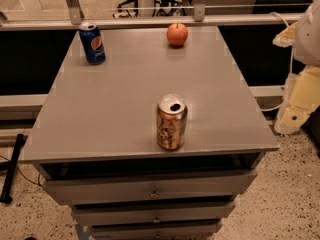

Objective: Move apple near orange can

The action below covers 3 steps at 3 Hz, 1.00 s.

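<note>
bench (115, 99): grey top over drawers (150, 189); carries three items.
tool (299, 101): pale, at the right edge of view, off the bench, well apart from every item; open wide.
orange can (171, 122): upright, near the front edge.
blue Pepsi can (92, 43): upright, far left corner.
apple (177, 34): far edge, well apart from the orange can.
status, judged: nothing done; reach, grasp, carry and set-down all remain.

On table (115, 99), apple (177, 34) behind orange can (171, 122); hand (291, 118) at right.
</note>
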Available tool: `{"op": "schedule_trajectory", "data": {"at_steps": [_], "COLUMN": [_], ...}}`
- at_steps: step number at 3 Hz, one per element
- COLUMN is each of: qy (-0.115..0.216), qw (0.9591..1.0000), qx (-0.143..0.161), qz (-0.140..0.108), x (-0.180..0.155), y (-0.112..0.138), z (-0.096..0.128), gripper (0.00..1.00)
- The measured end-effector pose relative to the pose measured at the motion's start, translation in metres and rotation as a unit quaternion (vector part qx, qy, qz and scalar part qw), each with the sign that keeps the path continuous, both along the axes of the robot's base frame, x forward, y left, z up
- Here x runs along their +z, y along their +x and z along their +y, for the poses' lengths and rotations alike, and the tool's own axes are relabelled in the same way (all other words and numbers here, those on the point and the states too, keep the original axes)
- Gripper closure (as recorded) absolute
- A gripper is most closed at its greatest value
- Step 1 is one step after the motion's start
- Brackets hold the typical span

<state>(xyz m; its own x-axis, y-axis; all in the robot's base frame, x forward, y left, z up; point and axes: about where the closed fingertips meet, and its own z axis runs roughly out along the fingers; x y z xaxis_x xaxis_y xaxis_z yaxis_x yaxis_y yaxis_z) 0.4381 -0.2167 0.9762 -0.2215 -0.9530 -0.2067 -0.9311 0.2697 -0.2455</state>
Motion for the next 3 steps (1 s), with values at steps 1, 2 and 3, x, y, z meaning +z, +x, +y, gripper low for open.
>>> {"op": "schedule_trajectory", "data": {"at_steps": [1, 2, 3], "qy": [0.0, 0.035, 0.09], "qw": [1.0, 0.9994, 0.9958], "qx": [0.0, 0.001, 0.005], "qz": [0.0, 0.001, -0.015], "x": [0.0, -0.017, -0.043], "y": [0.0, 0.014, 0.058], "z": [0.0, -0.005, -0.011], "gripper": [0.0, 0.0, 0.0]}}
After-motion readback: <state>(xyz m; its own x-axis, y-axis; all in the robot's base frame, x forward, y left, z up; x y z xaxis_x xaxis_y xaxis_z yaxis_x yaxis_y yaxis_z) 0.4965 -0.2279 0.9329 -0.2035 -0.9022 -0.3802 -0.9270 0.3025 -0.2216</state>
